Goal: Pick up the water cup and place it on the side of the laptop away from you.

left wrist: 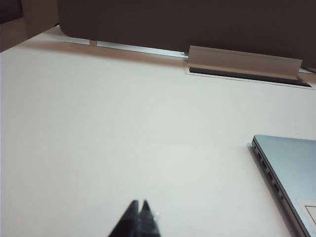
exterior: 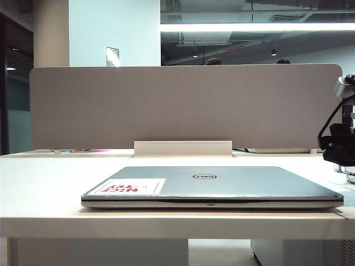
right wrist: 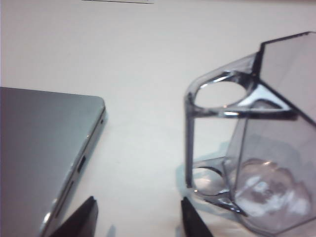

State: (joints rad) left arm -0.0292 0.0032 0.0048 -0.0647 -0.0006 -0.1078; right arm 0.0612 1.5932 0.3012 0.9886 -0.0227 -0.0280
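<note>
On the right edge of the exterior view our right claw (exterior: 346,166) hangs low over the white tabletop (exterior: 50,188), just beside the laptop's right end. Its wrist view shows the claw (right wrist: 136,217) with fingertips (right wrist: 81,217) spread apart and nothing between them. The water cup (right wrist: 256,148) stands on the tabletop right next to it, clear faceted body, handle turned toward the laptop (right wrist: 44,148) and the thick base down. Cup and laptop are apart, with a strip of bare tabletop between. We cannot tell from these views whether the cup sits at the far side of the laptop or only off its right end, so we make no call on whether placing is done or the pick is yet to come. The claw is wide enough to take the handle or to back off clean. The closed Dell laptop (exterior: 213,185) lies flat mid-tabletop, white sticker with red letters (exterior: 130,187) on the lid, grey divider panel (exterior: 183,105) behind it. Our left claw (left wrist: 139,219) is parked over bare tabletop well off the laptop's left edge, tips pressed together, empty, out of the way so the right arm has room.
</note>
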